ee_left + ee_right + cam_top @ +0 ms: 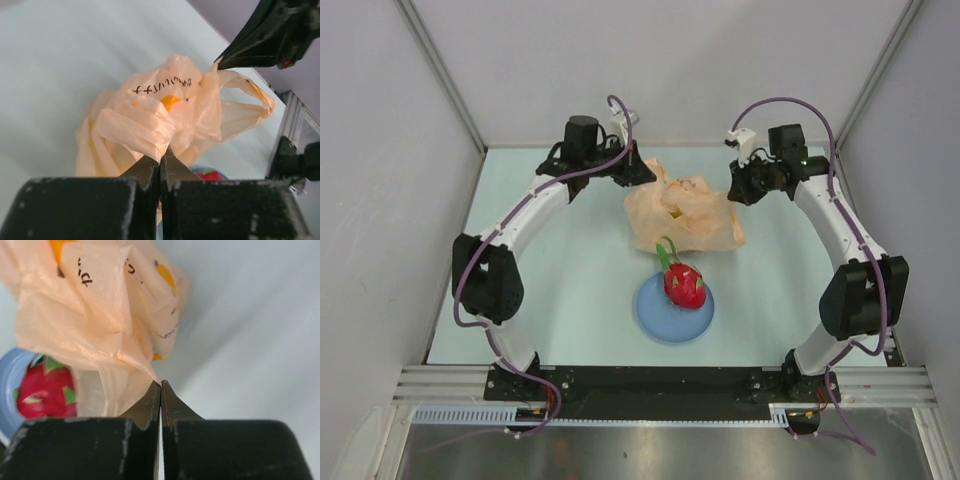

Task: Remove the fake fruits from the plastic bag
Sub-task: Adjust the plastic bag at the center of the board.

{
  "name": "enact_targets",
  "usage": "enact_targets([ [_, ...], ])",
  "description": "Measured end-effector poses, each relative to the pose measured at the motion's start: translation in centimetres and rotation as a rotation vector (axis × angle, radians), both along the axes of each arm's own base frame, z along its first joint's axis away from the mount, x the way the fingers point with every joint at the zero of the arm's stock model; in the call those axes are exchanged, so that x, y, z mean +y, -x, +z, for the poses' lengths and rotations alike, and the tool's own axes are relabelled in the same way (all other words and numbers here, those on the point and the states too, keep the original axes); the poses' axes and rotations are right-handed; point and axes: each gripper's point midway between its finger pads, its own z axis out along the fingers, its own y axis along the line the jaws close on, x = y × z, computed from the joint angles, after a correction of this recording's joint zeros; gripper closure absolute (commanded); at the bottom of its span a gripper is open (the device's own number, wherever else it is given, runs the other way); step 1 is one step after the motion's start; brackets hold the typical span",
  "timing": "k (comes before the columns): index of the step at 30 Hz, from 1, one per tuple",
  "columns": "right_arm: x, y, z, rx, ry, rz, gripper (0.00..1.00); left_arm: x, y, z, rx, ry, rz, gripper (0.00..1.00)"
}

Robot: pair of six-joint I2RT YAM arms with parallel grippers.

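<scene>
Honestly, my left gripper [160,166] and right gripper [160,390] pinch only thin plastic bag [145,125] film; pulling apart could tear it, spilling the yellow fruit [170,101].

Bright diffuse light — faint shadows; wrist views blurred near lens.

The bag [682,218] was peach-orange and translucent, with dark printed marks [162,86]. Yellow showed through it. The dragon fruit [684,286] was red with green tips, the plate [653,318] blue.
</scene>
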Motion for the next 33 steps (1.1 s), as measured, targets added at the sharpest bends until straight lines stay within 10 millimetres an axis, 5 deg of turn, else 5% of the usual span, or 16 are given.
enact_targets([
  [5, -5.0, -5.9, 0.9, -0.014, -0.047, -0.196, 1.0, -0.4, -4.0, 6.3, -0.16, 0.039, 0.05, 1.0],
  [10, -8.4, -12.8, 7.0, -0.186, -0.146, -0.327, 1.0, -0.5, -7.3, 15.2, -0.388, 0.134, 0.093, 1.0],
  [13, -8.6, -14.2, 11.7, -0.296, -0.207, -0.333, 1.0, -0.7, -7.1, 18.5, -0.461, 0.186, 0.089, 0.99],
  [16, -7.9, -13.7, 14.5, -0.361, -0.245, -0.304, 1.0, -1.1, -6.2, 19.7, -0.491, 0.214, 0.06, 1.0],
  [19, -7.3, -11.3, 13.8, -0.345, -0.247, -0.28, 1.0, -1.6, -4.2, 17.6, -0.439, 0.203, 0.019, 1.0],
  [22, -7.4, -7.4, 9.4, -0.262, -0.211, -0.275, 1.0, -2.2, -1.3, 12.5, -0.324, 0.163, -0.027, 1.0],
  [24, -7.6, -4.5, 4.8, -0.158, -0.177, -0.275, 0.96, -3.0, 0.6, 8.2, -0.231, 0.128, -0.062, 1.0],
  [25, -7.7, -3.2, 2.4, -0.099, -0.158, -0.274, 0.75, -3.4, 1.4, 6.0, -0.18, 0.107, -0.08, 1.0],
  [29, -8.2, 0.3, -4.3, 0.108, -0.117, -0.293, 0.29, -4.6, 5.0, -1.3, 0.001, 0.029, -0.134, 1.0],
  [31, -8.1, 0.7, -4.5, 0.126, -0.119, -0.3, 0.14, -5.1, 6.5, -3.0, 0.049, 0.005, -0.156, 1.0],
  [33, -7.8, 0.4, -3.1, 0.07, -0.126, -0.291, 0.13, -5.5, 7.0, -3.1, 0.052, 0.004, -0.169, 1.0],
])
